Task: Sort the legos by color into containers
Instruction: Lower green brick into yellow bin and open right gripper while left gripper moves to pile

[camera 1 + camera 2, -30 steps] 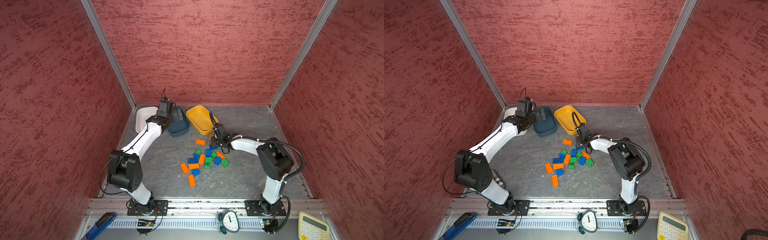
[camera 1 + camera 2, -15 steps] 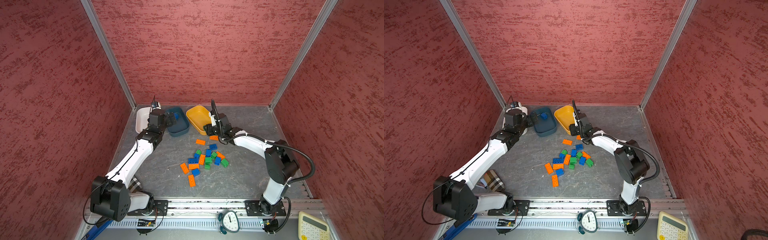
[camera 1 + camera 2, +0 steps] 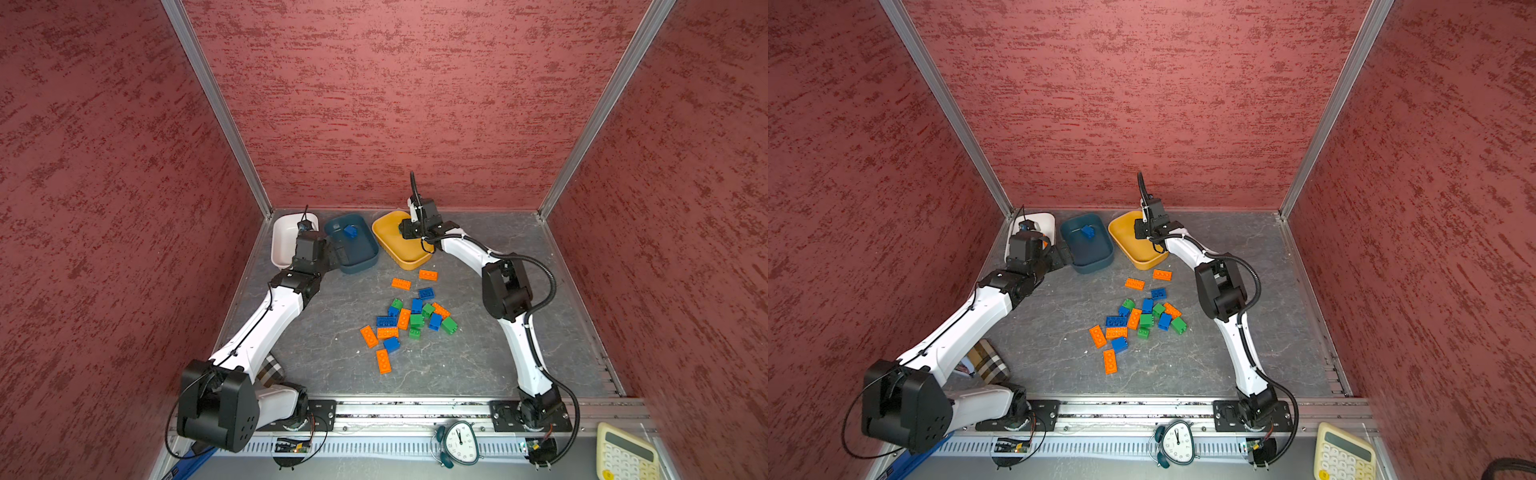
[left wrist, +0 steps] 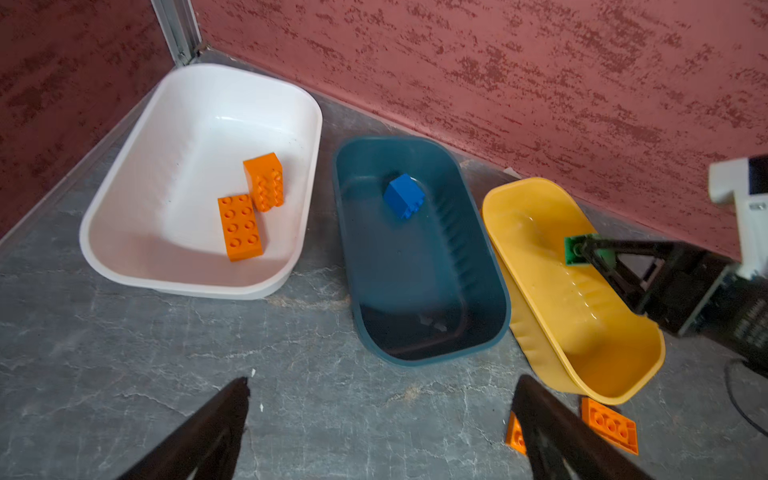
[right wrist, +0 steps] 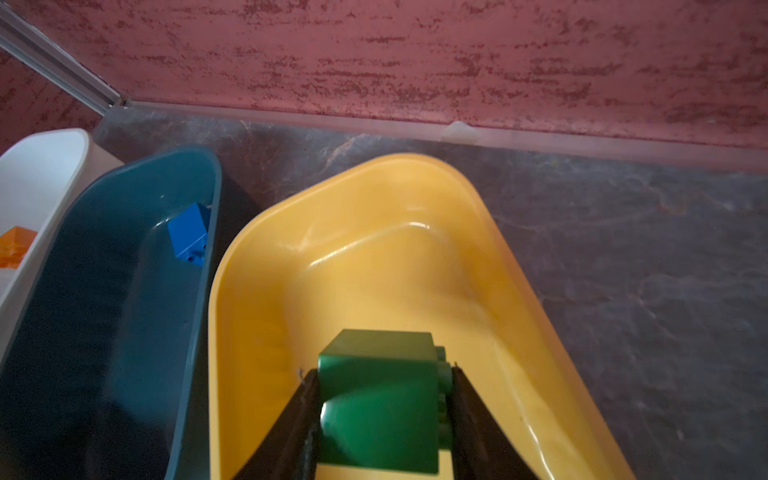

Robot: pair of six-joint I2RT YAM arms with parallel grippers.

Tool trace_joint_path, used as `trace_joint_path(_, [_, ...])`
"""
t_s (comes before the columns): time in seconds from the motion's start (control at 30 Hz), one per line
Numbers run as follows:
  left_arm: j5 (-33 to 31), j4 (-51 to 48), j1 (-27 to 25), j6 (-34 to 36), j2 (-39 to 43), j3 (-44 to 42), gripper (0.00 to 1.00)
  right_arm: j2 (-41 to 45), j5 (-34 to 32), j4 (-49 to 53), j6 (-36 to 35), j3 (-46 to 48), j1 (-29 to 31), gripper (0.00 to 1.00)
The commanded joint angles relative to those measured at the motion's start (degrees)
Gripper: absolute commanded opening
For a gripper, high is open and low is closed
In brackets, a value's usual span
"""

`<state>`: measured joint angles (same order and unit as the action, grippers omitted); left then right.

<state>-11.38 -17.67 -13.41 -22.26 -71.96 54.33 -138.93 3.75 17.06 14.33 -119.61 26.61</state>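
Right gripper pinches a green lego above the yellow tub, upper centre in both top views; left gripper (empty) gapes wide.

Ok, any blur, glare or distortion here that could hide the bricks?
Right wrist view: the green brick in the right gripper is soft, very near the lens; glare streaks the yellow tub. Left wrist view: mostly sharp, sheen on the white tub, the teal tub dim inside. Both top views: evenly lit, frame posts splayed by the wide lens.
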Motion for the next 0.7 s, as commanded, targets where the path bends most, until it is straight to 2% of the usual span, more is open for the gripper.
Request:
trace_joint_path(0.0, [1.62,-2.68,-1.88,-0.85,-0.75,0.43,0.99,-2.54,3.07,0.98,-0.20,-5.60,0.33,0.42])
trace_joint_path(0.2, [1.41,-3.36,-6.79,-1.36,-3.18,0.51,0.99,-1.83,5.05,1.02,1.36,-7.64,0.28,0.65])
trace_joint_path(0.27, [0.09,-4.12,-8.90,-2.64,-4.61,1.10,0.99,0.41,9.37,1.61,-0.25,-5.85,0.28,0.72])
trace_joint_path(0.33, [2.27,-4.21,-10.21,-2.90,-6.19,1.53,0.99,3.25,12.23,1.92,-1.35,-3.00,0.37,0.76])
trace_joint_path(0.4, [4.83,-4.21,-11.74,-2.30,-8.45,2.28,0.99,6.94,12.76,0.76,-1.09,1.55,0.38,0.79])
trace_joint_path(0.43, [6.16,-4.36,-12.58,-1.43,-9.81,2.91,1.00,9.30,12.19,-0.74,-0.57,4.94,0.33,0.83])
trace_joint_path(0.47, [6.53,-5.00,-13.72,-0.72,-11.24,3.88,1.00,11.84,10.58,-2.58,0.60,8.42,0.38,0.96])
trace_joint_path(0.67, [7.55,-6.76,-19.46,2.63,-18.81,8.13,1.00,27.29,2.78,-15.57,8.40,31.42,0.37,0.99])
